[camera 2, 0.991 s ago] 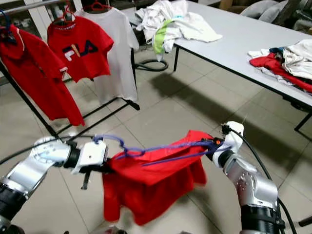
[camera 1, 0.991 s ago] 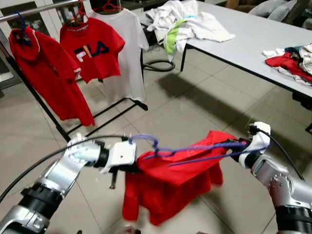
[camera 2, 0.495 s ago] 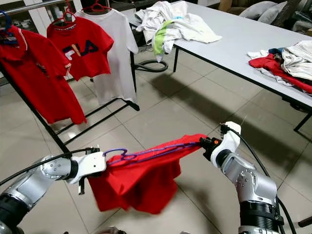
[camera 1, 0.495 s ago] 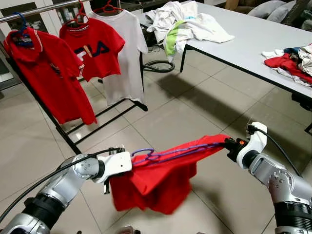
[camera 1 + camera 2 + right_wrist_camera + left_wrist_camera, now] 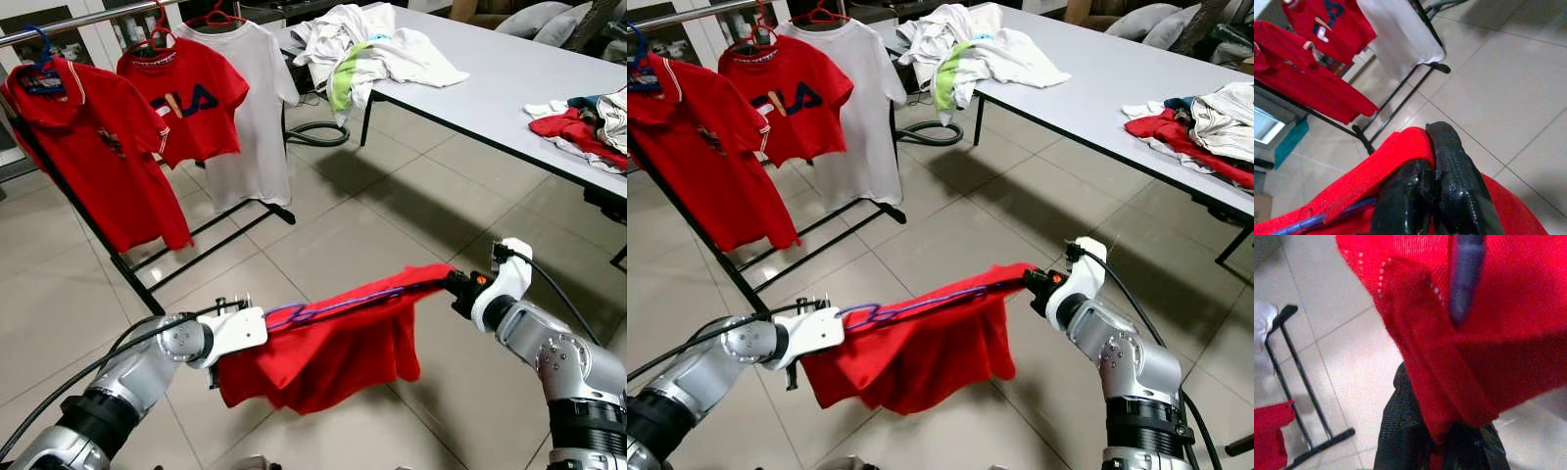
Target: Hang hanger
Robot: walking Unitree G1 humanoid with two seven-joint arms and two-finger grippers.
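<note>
Both grippers, left and right, pinch the shirt on its hanger; carrying it level toward the rack should keep it on.

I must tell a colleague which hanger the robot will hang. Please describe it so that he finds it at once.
Look low in front of the clothes rack, between the two silver arms. The purple hanger is stretched from the left hand to the right hand, with a red shirt draped on it; the other hangers sit on the rail.
</note>
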